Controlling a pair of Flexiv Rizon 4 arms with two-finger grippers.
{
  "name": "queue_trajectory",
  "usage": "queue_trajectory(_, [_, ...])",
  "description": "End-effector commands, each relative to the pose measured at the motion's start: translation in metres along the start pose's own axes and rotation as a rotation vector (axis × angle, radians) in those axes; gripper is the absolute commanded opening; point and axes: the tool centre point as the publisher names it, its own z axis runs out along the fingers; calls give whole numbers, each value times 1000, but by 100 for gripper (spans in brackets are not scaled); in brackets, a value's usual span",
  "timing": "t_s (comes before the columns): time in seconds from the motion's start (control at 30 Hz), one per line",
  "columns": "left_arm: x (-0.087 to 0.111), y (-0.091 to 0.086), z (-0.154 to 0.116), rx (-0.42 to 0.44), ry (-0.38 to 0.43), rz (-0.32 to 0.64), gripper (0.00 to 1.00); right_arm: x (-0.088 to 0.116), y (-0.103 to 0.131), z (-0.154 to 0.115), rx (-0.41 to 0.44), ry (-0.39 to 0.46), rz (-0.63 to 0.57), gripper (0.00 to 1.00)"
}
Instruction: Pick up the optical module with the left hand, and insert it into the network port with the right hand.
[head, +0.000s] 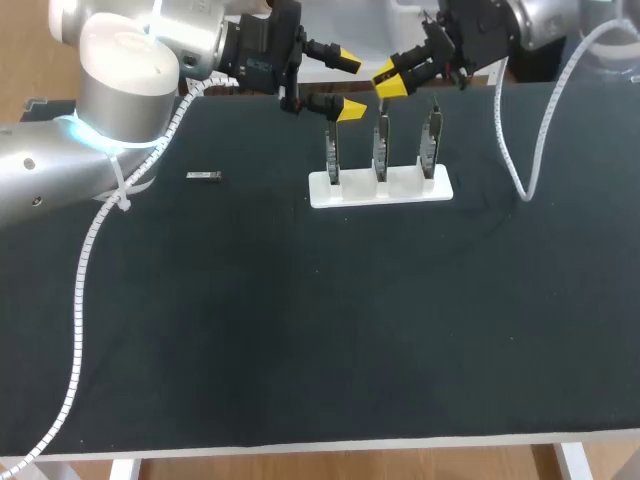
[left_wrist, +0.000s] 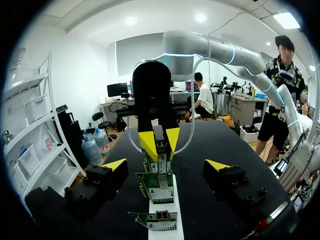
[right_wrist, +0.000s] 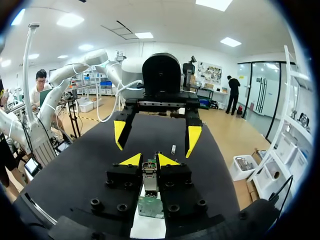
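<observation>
The black table (head: 300, 330) carries a white holder (head: 380, 188), well back from its near edge. Three green cards stand upright in a row on the holder: the left card (head: 333, 150), the middle card (head: 381, 148) and the right card (head: 431, 145).

Level with the holder and well off to its left, a second module (head: 203, 176) lies flat on the table, touching nothing. In the right wrist view it lies on the table beyond the holder (right_wrist: 173, 149).

Straight above the holder's middle, the right arm (head: 480, 30) comes down from the far right. Its right jaws are closed on the optical module (right_wrist: 149, 176), with a yellow tip (right_wrist: 132, 160) pressed to each side. The module hangs upright over the middle card (right_wrist: 150, 206), with the holder's white base (right_wrist: 147, 227) below. From the left wrist, the module (left_wrist: 159, 142) meets the silvery network port (left_wrist: 161, 167) on the top edge of the middle card (left_wrist: 157, 186). How far in it sits cannot be told.

Above the holder's left end, the left arm (head: 130, 80) reaches in from the left. Its left jaws are spread wide and grip nothing. One yellow fingertip (head: 350, 108) hovers just over the left card's top, and the other sits farther back. In the left wrist view, the row of cards on the holder (left_wrist: 167, 206) lies ahead in the gap between the fingers (left_wrist: 116, 164), which touch none of them.
</observation>
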Motion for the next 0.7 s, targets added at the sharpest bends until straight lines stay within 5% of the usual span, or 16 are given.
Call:
queue_trajectory(0.03, [-1,2,1,4,4,-1,100,2,-7,0,-16,-5,4,0])
queue_trajectory(0.7, [-1,2,1,4,4,-1,100,5,-6,1,-8,-2,17,0])
